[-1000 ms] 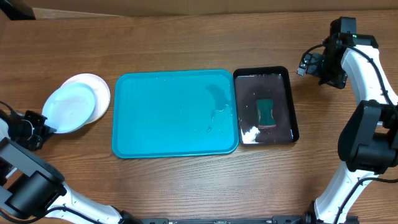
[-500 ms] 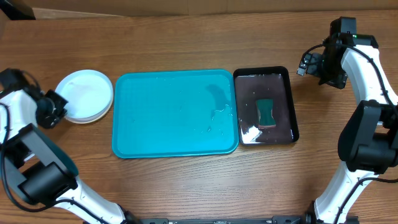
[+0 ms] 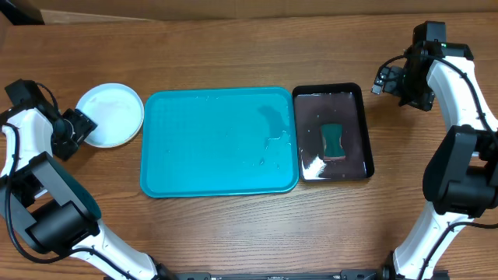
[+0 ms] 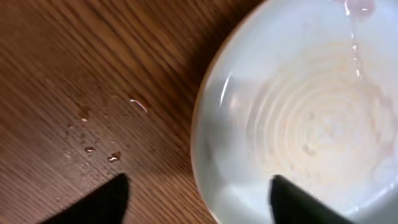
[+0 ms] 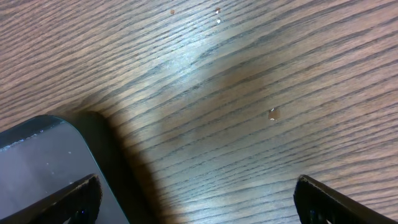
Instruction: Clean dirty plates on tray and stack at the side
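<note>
Left end effector (image 4: 198,186) spread wide — white plate (image 3: 113,115) flat, face up, beside tray (image 3: 218,140)

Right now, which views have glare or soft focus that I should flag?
Overhead: sharp and evenly lit, with wet glare on the turquoise tray and the glossy black tray. Left wrist: the white plate is too close, soft, with a highlight streak on its rim. Right wrist: table grain is crisp, with one pale sheen patch.

Overhead looks down; wrists close to table (image 3: 233,233), left sharing the plate (image 3: 113,115).
</note>
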Action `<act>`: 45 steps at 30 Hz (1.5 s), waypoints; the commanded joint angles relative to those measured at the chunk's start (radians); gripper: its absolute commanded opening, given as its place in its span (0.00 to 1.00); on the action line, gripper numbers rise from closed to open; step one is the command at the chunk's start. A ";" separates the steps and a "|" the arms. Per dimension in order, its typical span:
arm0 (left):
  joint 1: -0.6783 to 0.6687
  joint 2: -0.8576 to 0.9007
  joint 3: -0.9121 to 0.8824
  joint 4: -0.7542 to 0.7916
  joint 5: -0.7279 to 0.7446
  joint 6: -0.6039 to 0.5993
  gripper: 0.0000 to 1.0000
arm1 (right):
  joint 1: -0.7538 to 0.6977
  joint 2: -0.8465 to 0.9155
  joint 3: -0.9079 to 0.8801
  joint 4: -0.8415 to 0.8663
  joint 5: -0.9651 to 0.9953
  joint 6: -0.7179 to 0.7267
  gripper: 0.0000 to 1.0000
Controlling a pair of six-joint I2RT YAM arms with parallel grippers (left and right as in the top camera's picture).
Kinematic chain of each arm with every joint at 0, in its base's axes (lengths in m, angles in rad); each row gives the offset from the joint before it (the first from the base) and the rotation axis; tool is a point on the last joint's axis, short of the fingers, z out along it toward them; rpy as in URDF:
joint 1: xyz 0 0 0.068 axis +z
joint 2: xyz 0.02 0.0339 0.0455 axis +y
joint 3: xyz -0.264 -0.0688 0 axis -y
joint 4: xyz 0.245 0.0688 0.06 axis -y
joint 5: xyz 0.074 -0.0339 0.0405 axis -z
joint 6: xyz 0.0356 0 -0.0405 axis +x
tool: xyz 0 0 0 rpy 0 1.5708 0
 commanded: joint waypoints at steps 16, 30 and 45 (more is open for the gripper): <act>-0.328 -0.036 0.013 -0.015 0.331 0.184 1.00 | 0.000 -0.025 0.018 0.005 0.006 0.008 1.00; -0.510 -0.036 0.013 -0.154 0.322 0.188 1.00 | 0.000 -0.025 0.018 0.005 0.006 0.008 1.00; -0.573 -0.036 0.013 -0.113 0.305 0.185 1.00 | 0.000 -0.024 0.018 0.005 0.006 0.008 1.00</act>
